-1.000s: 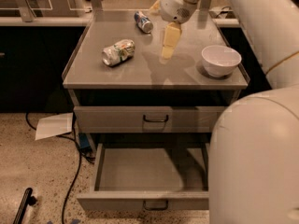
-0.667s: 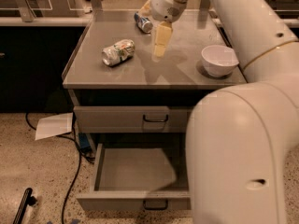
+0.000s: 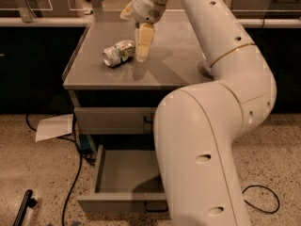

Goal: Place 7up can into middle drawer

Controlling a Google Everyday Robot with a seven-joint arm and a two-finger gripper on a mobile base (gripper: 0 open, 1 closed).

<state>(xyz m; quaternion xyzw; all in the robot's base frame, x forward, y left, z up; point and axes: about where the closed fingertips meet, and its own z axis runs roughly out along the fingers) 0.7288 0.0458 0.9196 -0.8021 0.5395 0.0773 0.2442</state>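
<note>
1. Silver-white with green print, the can (image 3: 118,53) lies on its side, dented, with one silver end facing the lower left.
2. Its thin, creased metal suggests it is light and would crush further under a hard squeeze. Lying down, it may also roll.
3. The best hold, I judge, is across the middle of its body with gentle pressure, not at the ends.
4. Just right of the can hangs the gripper (image 3: 143,44), pointing down. I cannot tell whether it touches the can, but it is spread wide open.
5. Under the can is the grey top (image 3: 178,69) of a cabinet.
6. Below the can sits a closed drawer (image 3: 113,120). Lower again is the open drawer (image 3: 117,173), probably the target.
7. Right of the can, the arm (image 3: 207,140) sweeps down and hides part of the open drawer.
</note>
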